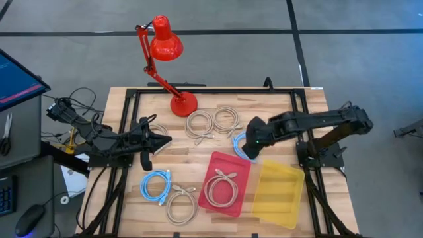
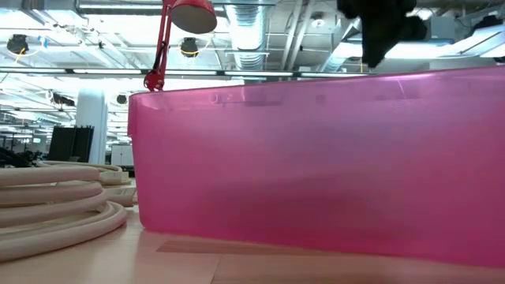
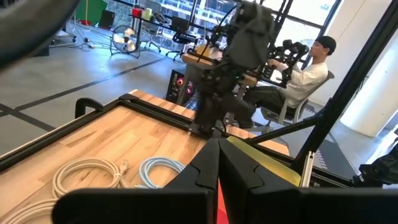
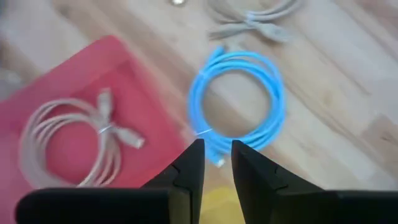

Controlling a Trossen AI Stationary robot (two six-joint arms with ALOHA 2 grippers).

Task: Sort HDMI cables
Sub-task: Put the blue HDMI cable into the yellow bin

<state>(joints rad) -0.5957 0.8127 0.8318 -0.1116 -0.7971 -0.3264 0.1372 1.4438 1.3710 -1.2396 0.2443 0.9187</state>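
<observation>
A light blue HDMI coil (image 1: 239,143) lies on the wood between the beige coils and the red bin. My right gripper (image 4: 216,149) hovers over its rim nearest the bin, fingers slightly open, with the coil's plug end (image 4: 216,157) below the gap. One beige coil (image 1: 221,188) lies flat inside the red bin (image 1: 239,165). Two beige coils (image 1: 200,124) (image 1: 227,119) rest near the lamp base, and another one (image 1: 156,127) is partly hidden by the left arm. A second blue coil (image 1: 156,185) and a beige coil (image 1: 180,201) lie near the front edge. My left gripper (image 1: 165,140) waits shut at table left.
A yellow bin (image 1: 279,192) stands right of the red bin. A red desk lamp (image 1: 165,39) has its base (image 1: 183,104) at the far middle of the table. In the low view the red bin's wall (image 2: 331,166) fills the picture. A person (image 3: 308,71) sits beyond the table.
</observation>
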